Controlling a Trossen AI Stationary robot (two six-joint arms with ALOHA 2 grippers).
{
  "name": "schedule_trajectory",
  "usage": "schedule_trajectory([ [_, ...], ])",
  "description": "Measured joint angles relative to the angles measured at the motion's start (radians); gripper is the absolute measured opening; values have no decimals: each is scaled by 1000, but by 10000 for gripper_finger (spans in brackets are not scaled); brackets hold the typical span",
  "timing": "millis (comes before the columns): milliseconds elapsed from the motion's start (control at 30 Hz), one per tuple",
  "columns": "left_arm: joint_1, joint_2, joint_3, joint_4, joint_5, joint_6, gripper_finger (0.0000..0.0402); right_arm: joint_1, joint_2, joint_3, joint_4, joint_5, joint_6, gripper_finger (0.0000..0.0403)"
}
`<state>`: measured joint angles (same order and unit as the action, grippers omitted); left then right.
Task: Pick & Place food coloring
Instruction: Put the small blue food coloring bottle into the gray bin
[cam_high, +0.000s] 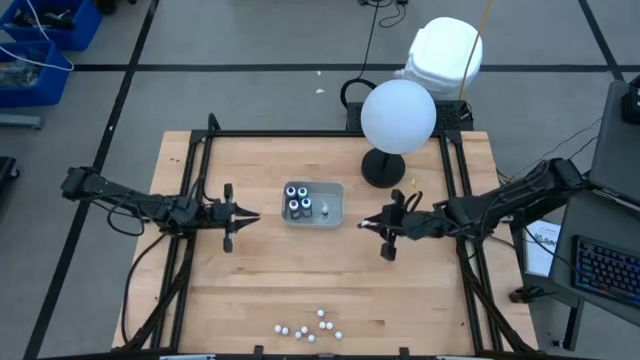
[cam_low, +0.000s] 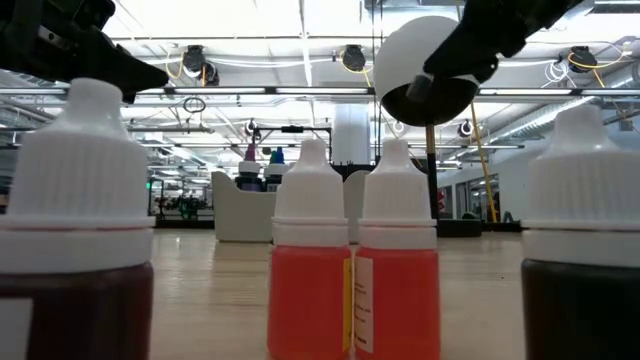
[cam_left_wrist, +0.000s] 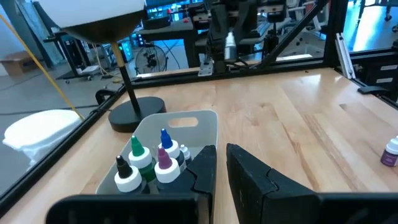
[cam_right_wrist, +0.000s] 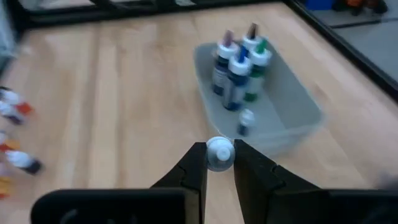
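grey tray (cam_high: 335, 205) sits at the centre of the wood table (cam_high: 280, 280) and holds four upright dark bottles (cam_high: 297, 198) with coloured tips, plus one small white-capped bottle (cam_high: 326, 209) standing beside them. the right gripper (cam_right_wrist: 219, 163) is just beside the tray, on its lamp side, and is clenched on a white-capped bottle (cam_right_wrist: 219, 153); only the cap shows between the fingers, so the body colour cannot be told. the left gripper (cam_high: 250, 216) is near the opposite side of the tray, fingers close together with a narrow gap and nothing between them. a loose group of white-capped bottles (cam_high: 312, 327) stands at the table's near edge, well apart from the tray; in the low view two of them hold orange liquid (cam_low: 352, 290). the lamp (cam_high: 398, 117), a white globe on a black stand, stands behind the tray.
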<state>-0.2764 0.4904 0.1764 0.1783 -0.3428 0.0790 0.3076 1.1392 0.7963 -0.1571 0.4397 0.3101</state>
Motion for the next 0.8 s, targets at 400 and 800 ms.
schedule_trajectory([
  [400,0,0,0,10,0,51,47,-218,252,168,118,-209,-265,47],
  [800,1,0,1,18,-8,51,47,-413,473,310,113,-392,-397,47],
])
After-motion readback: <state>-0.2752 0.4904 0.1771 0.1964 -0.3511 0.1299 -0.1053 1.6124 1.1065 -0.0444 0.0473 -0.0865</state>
